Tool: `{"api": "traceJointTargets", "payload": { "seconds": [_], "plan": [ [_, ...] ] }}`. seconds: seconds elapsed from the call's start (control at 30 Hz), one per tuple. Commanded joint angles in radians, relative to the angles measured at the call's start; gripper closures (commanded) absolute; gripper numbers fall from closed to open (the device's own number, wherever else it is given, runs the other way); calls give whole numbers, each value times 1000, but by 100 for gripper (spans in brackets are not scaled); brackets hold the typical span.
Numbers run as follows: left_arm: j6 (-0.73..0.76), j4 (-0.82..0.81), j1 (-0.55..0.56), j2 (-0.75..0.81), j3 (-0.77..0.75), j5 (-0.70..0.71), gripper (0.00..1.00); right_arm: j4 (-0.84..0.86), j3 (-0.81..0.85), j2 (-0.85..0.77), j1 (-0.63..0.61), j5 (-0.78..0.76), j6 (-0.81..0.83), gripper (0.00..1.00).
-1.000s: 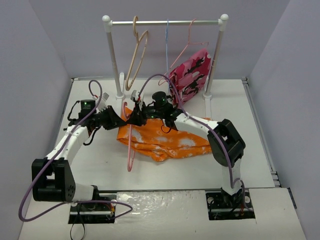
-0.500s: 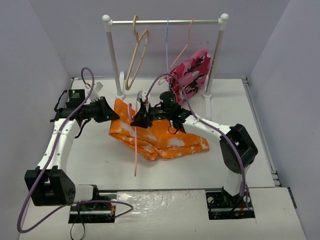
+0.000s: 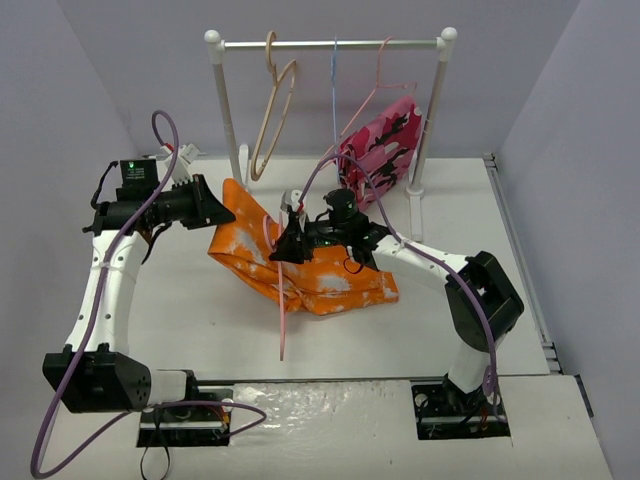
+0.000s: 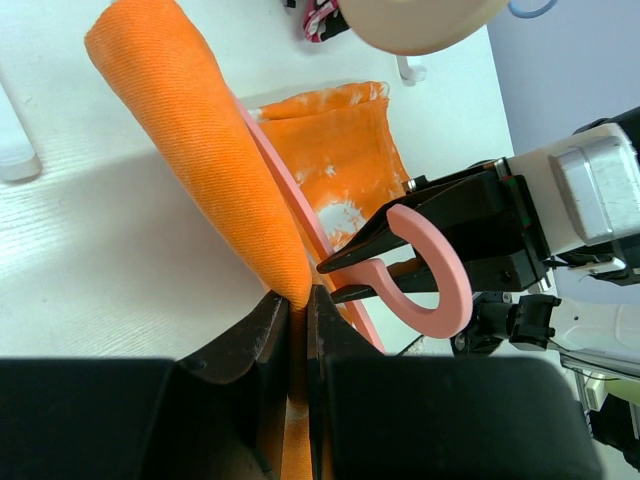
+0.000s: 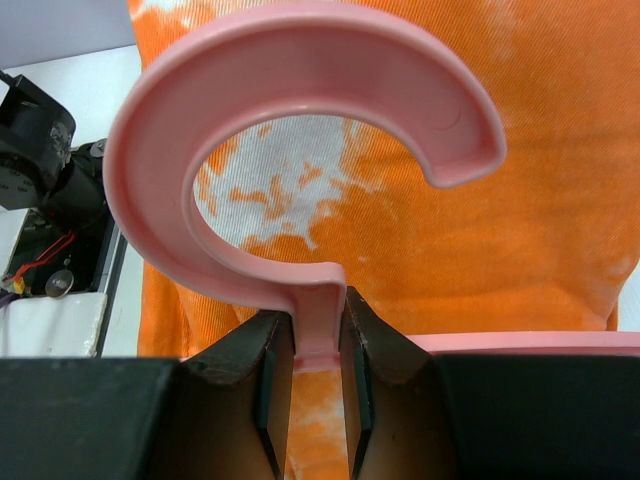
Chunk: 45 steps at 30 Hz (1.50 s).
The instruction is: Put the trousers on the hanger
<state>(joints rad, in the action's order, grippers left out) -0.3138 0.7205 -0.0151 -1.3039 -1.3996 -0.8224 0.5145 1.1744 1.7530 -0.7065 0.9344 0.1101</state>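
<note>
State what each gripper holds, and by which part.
The left gripper pinches the trousers by a bunched edge of the cloth. The right gripper clamps the hanger by its neck, just below the hook.

The left arm (image 3: 105, 280) rises from its base at the near left, bends at a raised elbow and reaches rightward, with its wrist roughly level. The left jaws are pressed almost together, pinching a fold of the trousers (image 4: 210, 170). The right arm (image 3: 425, 262) folds at its elbow on the right and stretches leftward toward the middle. The right jaws stand slightly apart, clamped on the neck of the hanger (image 5: 300, 55) just below its hook.
</note>
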Motion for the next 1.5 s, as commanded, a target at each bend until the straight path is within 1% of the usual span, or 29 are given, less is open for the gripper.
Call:
{"api": "traceJointTargets", "payload": {
  "seconds": [0.0,0.23,0.37,0.53,0.8,1.0,1.1,1.2,1.47],
  "plan": [
    [19,-35,-12,46,-97,-54,100,84,-9,-84,9,48,13,100],
    [76,39,-11,48,-110,-38,100,82,-26,-119,25,66,16,100],
    [98,48,-13,60,-91,-36,100,85,-33,-141,50,82,14,100],
    [113,44,-15,84,-42,-43,100,99,-38,-151,71,96,8,100],
    [124,29,-64,119,58,-16,100,101,-36,-179,100,101,2,100],
    [107,-6,-106,138,154,18,100,43,-16,-218,119,96,31,100],
    [75,-43,-123,147,186,1,100,14,-12,-230,127,98,53,100],
    [42,-59,-125,150,147,-11,100,3,-20,-227,134,104,64,100],
    [17,-34,-123,137,-7,-44,100,27,-53,-228,137,119,49,100]
  ]
}}
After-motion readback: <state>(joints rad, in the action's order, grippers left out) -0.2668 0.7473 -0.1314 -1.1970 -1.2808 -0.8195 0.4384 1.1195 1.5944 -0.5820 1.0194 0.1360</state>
